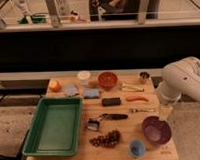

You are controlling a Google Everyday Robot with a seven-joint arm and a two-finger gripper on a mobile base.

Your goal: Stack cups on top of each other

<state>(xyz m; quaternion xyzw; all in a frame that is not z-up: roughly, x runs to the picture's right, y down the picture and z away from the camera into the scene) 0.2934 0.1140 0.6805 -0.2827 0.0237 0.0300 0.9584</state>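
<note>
We're watching the claw (165, 111) hanging over the right side of the surface (126, 125), just beyond the purple bowl (156, 130). Clenched or released, we're not able to tell. The blue cup (137, 147) is sitting near-right, closer to it than the white one, likely the first pick; the white cup (83, 77) is waiting far back.

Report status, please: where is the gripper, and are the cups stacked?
Gripper hangs over the table, just above purple bowl. Cups not stacked: white cup far side, blue cup near edge. Purple bowl close beside blue cup.
</note>
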